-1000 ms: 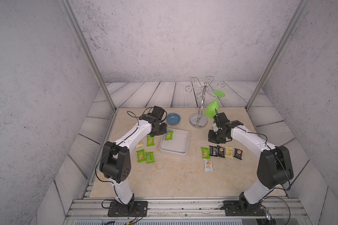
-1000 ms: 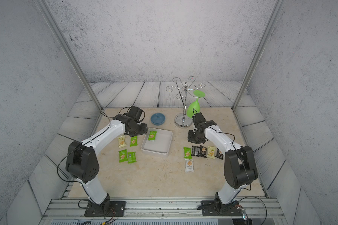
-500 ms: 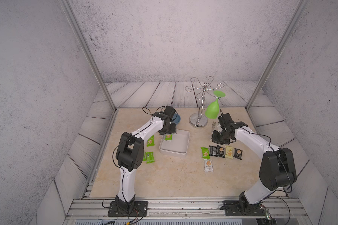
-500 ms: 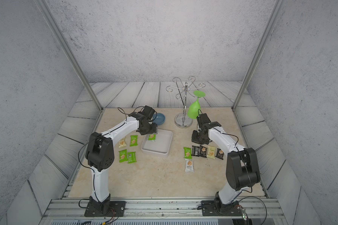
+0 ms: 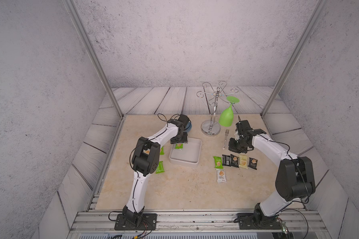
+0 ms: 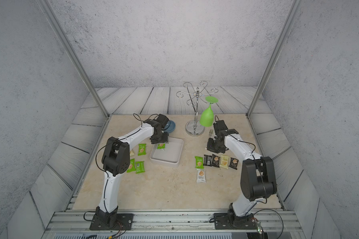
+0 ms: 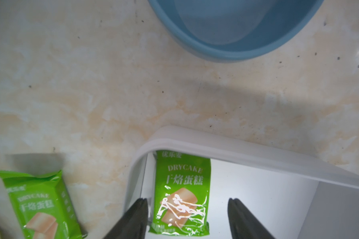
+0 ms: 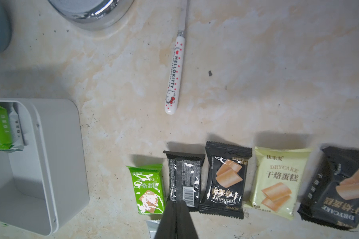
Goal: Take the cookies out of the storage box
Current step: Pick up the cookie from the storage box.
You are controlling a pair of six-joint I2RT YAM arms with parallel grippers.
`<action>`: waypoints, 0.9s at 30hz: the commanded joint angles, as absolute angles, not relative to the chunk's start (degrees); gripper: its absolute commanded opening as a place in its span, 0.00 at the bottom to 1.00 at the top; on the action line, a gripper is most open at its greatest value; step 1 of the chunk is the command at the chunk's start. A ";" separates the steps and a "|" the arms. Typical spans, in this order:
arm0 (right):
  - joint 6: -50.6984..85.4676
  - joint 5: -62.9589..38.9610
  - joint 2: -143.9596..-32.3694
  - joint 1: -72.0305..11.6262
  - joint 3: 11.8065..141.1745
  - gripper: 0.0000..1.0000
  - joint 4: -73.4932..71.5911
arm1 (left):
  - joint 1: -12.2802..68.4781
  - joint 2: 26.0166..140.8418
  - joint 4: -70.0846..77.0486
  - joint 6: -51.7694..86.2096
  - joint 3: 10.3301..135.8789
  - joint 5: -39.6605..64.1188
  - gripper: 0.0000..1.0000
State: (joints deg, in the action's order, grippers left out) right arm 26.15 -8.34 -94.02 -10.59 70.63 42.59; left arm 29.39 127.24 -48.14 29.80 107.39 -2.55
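L claw (image 7: 188, 201) is held wide open, nothing gripped, over a corner of the shallow white rect. plastic storage box (image 7: 236, 149). One bright green sealed cookie pkt (image 7: 182, 186) is seen flat on the box floor, directly below, between the claw tips; contact can't be told. R claw (image 8: 177, 203) is shut, empty. A row of green, black & cream cookie pkts (image 8: 226, 180) is laid just beneath it, outside the box.

White arm links (image 5: 164, 134), black joint housings (image 5: 146, 157), thin black cables (image 5: 160, 115), black tapered fingers (image 7: 133, 219).
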 commanded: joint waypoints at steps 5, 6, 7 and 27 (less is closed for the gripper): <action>25.03 -9.49 -96.01 -9.40 71.72 0.09 42.67 | 29.71 130.66 -50.88 29.15 110.52 -4.66 0.67; 25.01 -9.58 -96.20 -9.24 71.80 0.09 42.67 | 29.71 131.06 -51.01 29.03 110.93 -4.66 0.67; 24.98 -9.67 -96.31 -9.10 71.80 0.09 42.63 | 29.66 131.45 -51.13 28.91 111.24 -4.64 0.67; 24.18 -11.95 -98.52 -6.26 72.68 0.09 42.63 | 29.66 135.59 -52.03 29.09 115.59 -4.04 0.62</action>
State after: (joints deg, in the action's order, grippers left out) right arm 24.93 -10.83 -97.67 -6.85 71.00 42.57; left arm 29.43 134.28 -50.54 29.41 114.17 -3.44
